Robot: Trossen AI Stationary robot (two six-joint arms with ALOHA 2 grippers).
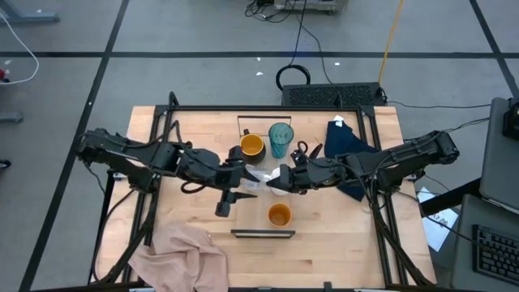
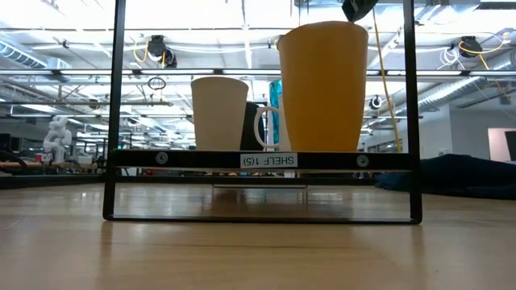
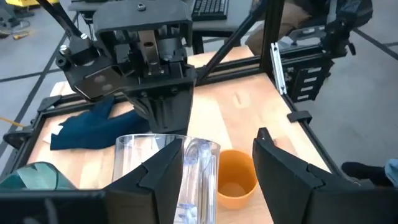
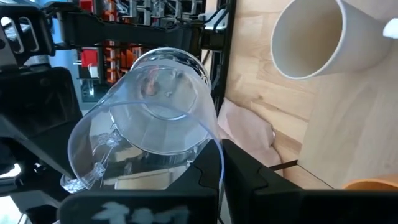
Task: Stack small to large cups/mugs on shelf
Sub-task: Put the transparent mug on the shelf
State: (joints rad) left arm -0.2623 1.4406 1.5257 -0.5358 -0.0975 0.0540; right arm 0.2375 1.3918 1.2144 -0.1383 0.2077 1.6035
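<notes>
A clear glass with a handle hangs above the table's middle between my two grippers. My right gripper is shut on it. My left gripper is open and faces it, one finger in front of the glass wall and the other beside the handle. The small orange cup stands on the shelf, near its front edge. The dark mug with an orange inside and the teal tumbler stand farther back. The white mug sits below the grippers. The beige cup shows in the low view. My right gripper holds the clear glass by its rim, coming at it slanting down from the table's right. One finger lies against the outside of the wall; the other is inside the glass. The glass is lifted clear of the table. My left gripper may touch the glass wall with one finger; I cannot tell.
A dark blue cloth lies at the table's far right and a pinkish cloth hangs over the near left corner. Black frame rails run along both sides of the table. Bare wood lies on the shelf's near side.
</notes>
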